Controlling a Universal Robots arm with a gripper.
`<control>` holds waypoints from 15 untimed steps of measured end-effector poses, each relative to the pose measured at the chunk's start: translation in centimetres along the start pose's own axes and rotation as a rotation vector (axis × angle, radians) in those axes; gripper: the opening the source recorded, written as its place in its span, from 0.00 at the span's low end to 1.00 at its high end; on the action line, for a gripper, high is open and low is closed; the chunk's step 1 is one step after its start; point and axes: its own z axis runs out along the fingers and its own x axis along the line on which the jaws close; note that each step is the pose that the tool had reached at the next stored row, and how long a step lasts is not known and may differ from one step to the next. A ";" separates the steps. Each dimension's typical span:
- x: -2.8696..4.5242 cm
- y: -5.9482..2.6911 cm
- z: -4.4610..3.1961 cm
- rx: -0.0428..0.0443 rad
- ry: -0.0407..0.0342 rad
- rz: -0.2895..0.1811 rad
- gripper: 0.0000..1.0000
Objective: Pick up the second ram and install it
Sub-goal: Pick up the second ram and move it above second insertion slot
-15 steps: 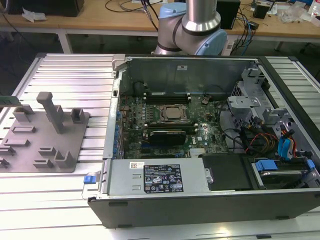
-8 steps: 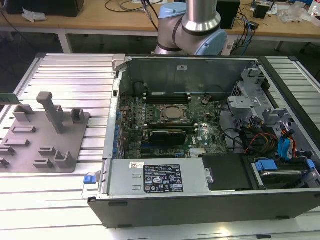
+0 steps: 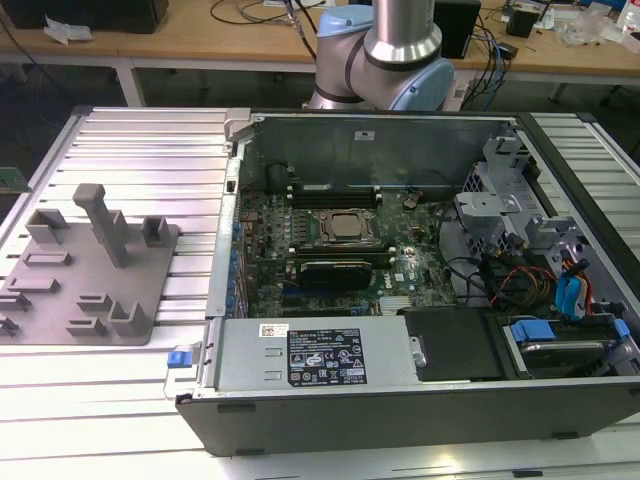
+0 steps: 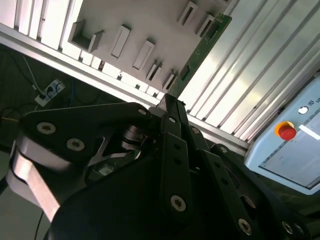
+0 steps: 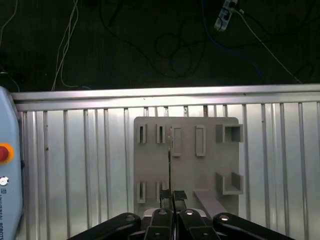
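The fingers (image 4: 173, 142) of the gripper (image 5: 172, 196) are closed on one end of the second ram (image 4: 202, 47) (a thin green stick, seen edge-on in the first wrist view). The ram is held over the grey tray (image 5: 187, 170), which lies on the ribbed metal table (image 5: 75, 165). In the exterior view, the open computer case (image 3: 400, 410) stands to the exterior view's right of the tray.

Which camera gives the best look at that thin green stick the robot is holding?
The second wrist view: the second ram shows its flat green face, slanting out from the gripper over the grey tray. In the first wrist view the second ram is edge-on, just a thin dark line.
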 end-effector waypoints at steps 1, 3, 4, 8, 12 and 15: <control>-0.01 0.01 -0.43 0.0002 -0.0001 0.000 0.09; -0.03 0.03 -0.96 0.0004 -0.0001 0.000 0.09; -0.05 0.06 -1.63 0.0008 -0.0001 0.000 0.09; -0.08 0.07 -1.97 0.0010 -0.0001 0.000 0.09; -0.11 -0.62 -2.00 0.0010 -0.0002 0.000 0.09; -0.13 -1.39 -2.03 0.0010 -0.0001 0.000 0.09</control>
